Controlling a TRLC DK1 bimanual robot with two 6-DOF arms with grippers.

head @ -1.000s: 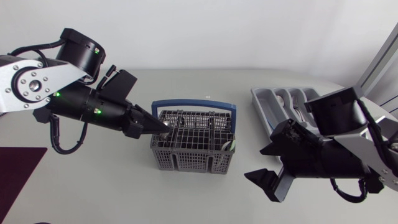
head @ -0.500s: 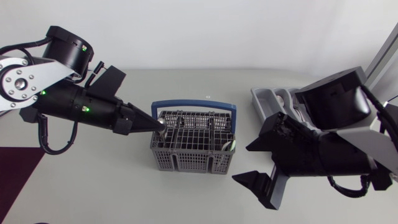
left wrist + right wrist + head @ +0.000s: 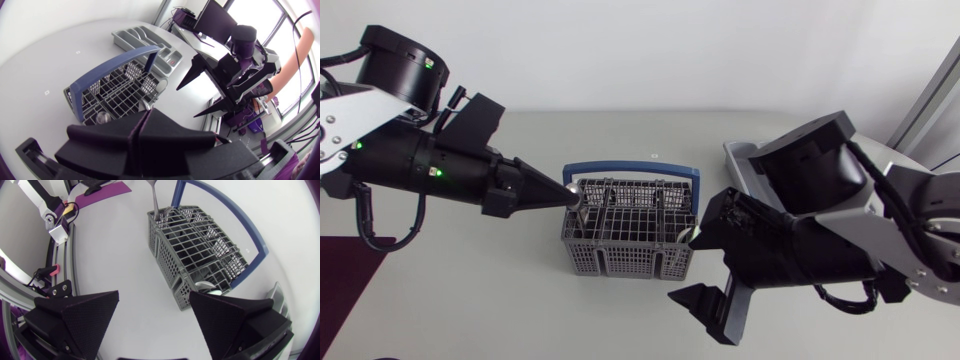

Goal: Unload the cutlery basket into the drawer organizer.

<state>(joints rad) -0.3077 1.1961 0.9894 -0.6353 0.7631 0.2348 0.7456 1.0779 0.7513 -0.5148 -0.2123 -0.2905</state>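
Currently, my left end effector (image 3: 575, 192) is pressed together on the bowl end of a spoon (image 3: 155, 202) at the 9 o'clock corner of the cutlery basket (image 3: 620, 262), which stands mid-counter (image 3: 520, 300). The utensil's long axis is near upright, with its lower end inside the grid. The drawer organizer (image 3: 742, 152) lies at 2 o'clock from the basket, largely covered by my right arm (image 3: 820, 230). My right end effector (image 3: 154, 294) is spread wide, holding nothing, at the basket's 4 o'clock. Recommended: lift the utensil clear vertically, then carry it toward 2 o'clock. The right arm is nearer the organizer and obstructs that path.
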